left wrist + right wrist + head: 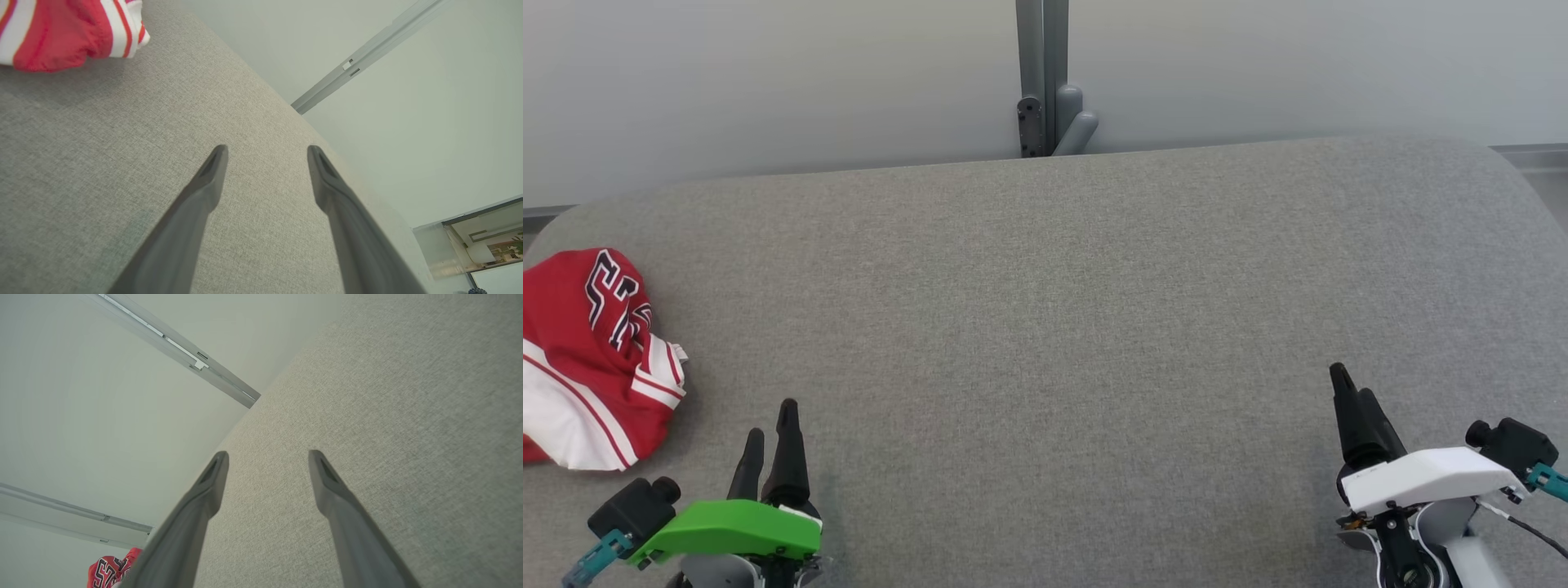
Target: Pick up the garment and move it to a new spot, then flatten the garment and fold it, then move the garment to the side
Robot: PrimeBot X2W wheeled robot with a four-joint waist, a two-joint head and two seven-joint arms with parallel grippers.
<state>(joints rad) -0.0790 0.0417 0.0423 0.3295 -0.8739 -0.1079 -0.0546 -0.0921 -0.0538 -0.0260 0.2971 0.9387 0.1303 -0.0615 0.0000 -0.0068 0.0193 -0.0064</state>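
Head view, from the left: the garment (592, 359), a red jersey with white stripes and dark-edged lettering, lies crumpled at the far left edge of the grey fabric-covered desk (1054, 286), partly cut off by the frame. Just to its right and nearer the robot, the left end effector (771, 420), under a green cover, sits low over the desk, apart from the garment. Its fingers stand spread with nothing between them. The middle of the desk is bare cloth, and a grey post (1045, 82) rises against the pale wall behind the far edge. At the lower right, the right end effector (1349, 382), under a white cover, is well apart from the garment.

Left wrist view: the garment (61, 36) fills the top left corner, and the left end effector (266, 149) is wide open over bare cloth.

Right wrist view: a bit of the garment (108, 571) peeks in at the bottom left, and the right end effector (267, 453) is likewise spread and empty.
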